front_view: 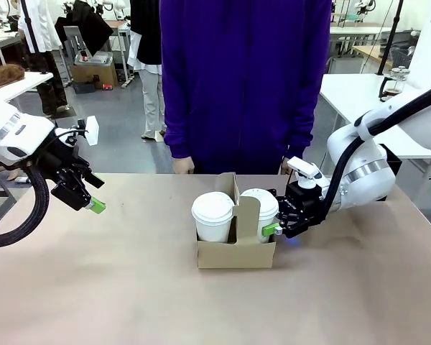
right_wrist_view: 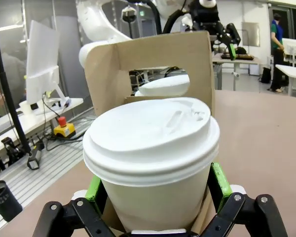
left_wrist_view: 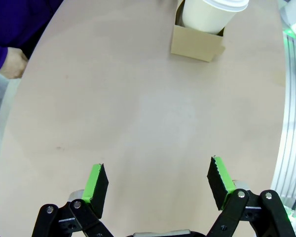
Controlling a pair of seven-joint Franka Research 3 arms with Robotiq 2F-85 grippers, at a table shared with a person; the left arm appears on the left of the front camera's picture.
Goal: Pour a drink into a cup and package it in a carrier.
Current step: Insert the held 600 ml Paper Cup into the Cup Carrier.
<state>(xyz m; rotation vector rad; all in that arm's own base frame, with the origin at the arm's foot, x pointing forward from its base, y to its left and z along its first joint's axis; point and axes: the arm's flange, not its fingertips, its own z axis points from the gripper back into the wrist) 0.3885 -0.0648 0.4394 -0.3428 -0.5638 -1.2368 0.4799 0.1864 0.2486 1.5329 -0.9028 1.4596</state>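
A: Where is the cup?

B: The lidded white cup [right_wrist_view: 150,163] sits in the right-hand hole of the brown carrier [front_view: 235,253] mid-worktop [front_view: 129,287], a second lidded cup [front_view: 213,215] beside it past the handle.

A: And the tools?

B: The right tool [front_view: 274,228] straddles the cup, green pads [right_wrist_view: 218,180] at its sides; whether they press it, I cannot tell. The left tool [left_wrist_view: 158,185] hangs released, well apart.

A: Risk?

B: Withdrawing askew could snag the cup, tipping or dragging the light carrier.
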